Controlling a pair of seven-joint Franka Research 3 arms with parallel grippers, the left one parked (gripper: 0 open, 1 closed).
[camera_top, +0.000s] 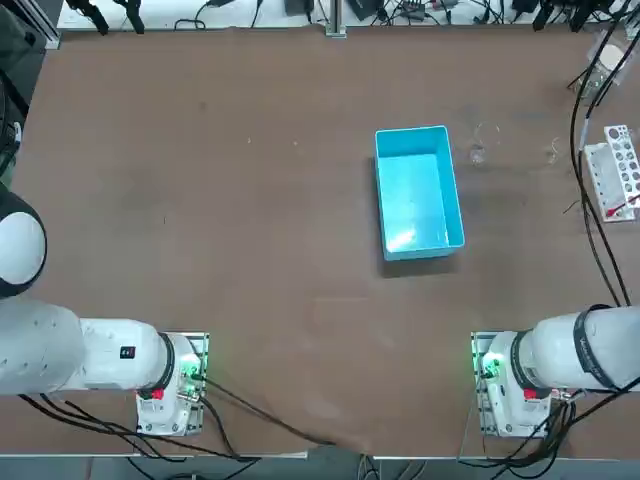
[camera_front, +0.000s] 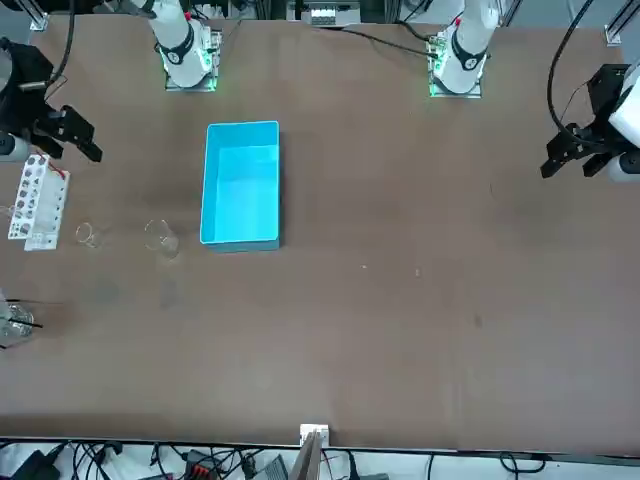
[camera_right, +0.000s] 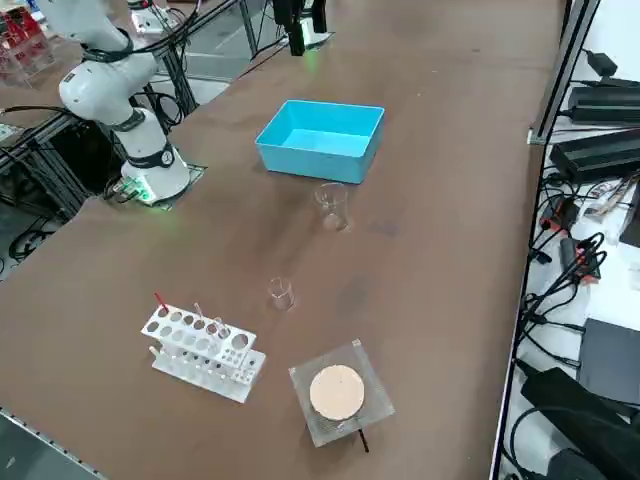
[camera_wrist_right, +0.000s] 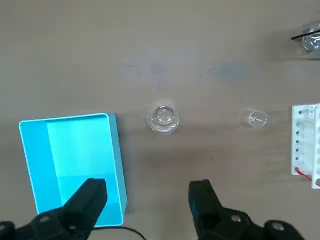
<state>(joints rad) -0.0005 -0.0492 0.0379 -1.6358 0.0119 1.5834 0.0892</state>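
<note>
Black matte fingers of the right gripper spread wide, grasping nothing, above the brown table. Nearest is a round clear glass beaker, upright, just beside the glossy rectangular blue bin. A smaller glass sits between the beaker and the white perforated rack.

We saw the right gripper, high over the table, in matt black plastic. The table top looked matt brown and smooth. The blue bin was glossy plastic; the beaker was clear glass, or perhaps clear plastic.
</note>
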